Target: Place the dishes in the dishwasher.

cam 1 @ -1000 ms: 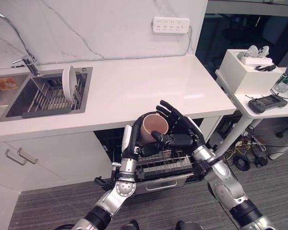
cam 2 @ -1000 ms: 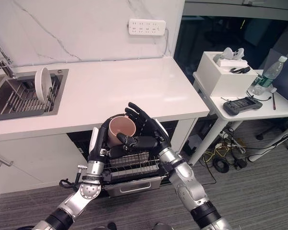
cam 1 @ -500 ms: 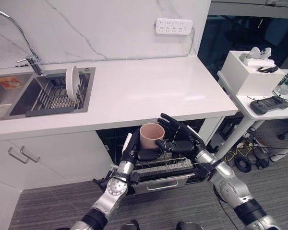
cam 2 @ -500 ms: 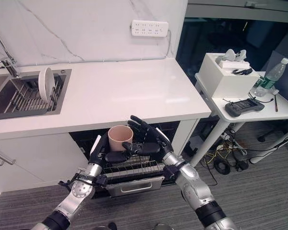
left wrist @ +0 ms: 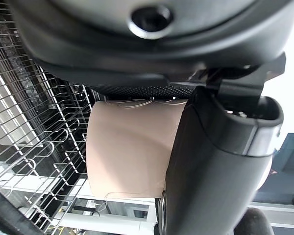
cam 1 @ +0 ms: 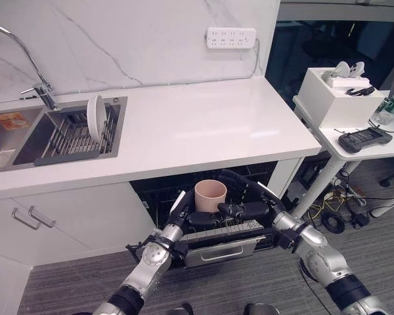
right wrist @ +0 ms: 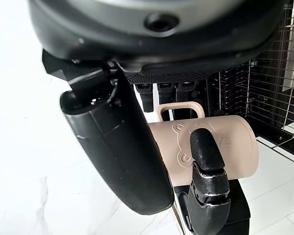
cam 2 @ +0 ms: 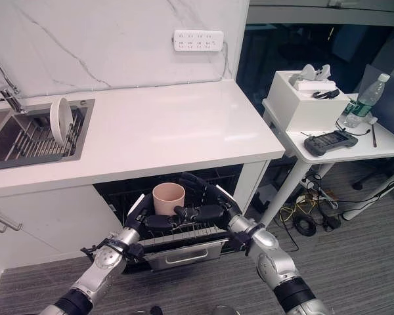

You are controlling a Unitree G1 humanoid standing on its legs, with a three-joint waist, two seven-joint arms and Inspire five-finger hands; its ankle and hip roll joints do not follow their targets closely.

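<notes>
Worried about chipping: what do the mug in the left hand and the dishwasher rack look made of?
The mug, held in the left hand, looks like matte ceramic or plastic: an even beige, unglossy wall with a moulded relief; which one is unclear. The dishwasher rack looks like thin metal wire, pale and slightly shiny, possibly coated.

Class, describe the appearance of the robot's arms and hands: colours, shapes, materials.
Both arms are silver-grey, built of rounded metallic segments with black bands. Left hand and right hand are dark and glossy, with jointed black fingers and a thick thumb.
</notes>
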